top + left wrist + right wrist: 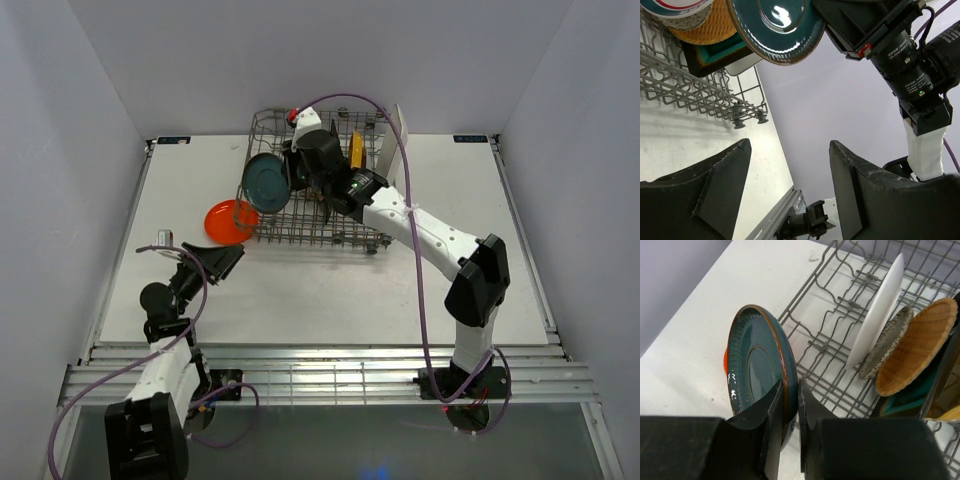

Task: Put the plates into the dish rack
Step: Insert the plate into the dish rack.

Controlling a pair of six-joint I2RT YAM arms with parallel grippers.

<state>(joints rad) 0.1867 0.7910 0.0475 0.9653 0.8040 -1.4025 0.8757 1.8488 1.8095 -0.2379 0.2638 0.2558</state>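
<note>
Teal plate [266, 183] is gripped by its rim in the right gripper [789, 405], with the jaws closed tight on the edge. The plate is held tilted, its face turned up, above the left end of the dish rack [330, 230].

Orange plate [229, 221] is seen lying on the bench [350, 290] just outside the rack's near-left corner, and is partly hidden behind the teal plate in the right wrist view.

Inside the rack, four dishes are stood on edge in a row to the right of the teal plate: white plate [879, 310], speckled grey plate [888, 342], wood-tone plate [916, 347], green-centred square plate [904, 401], packed close together. Yellow plate [356, 150] is stood further right in the rack. White rectangular plate [399, 133] is leaned at the rack's far-right corner.

Left gripper [228, 258] is held wide open and empty, low over the bench near the rack's near-left corner, apart from the orange plate.
</note>
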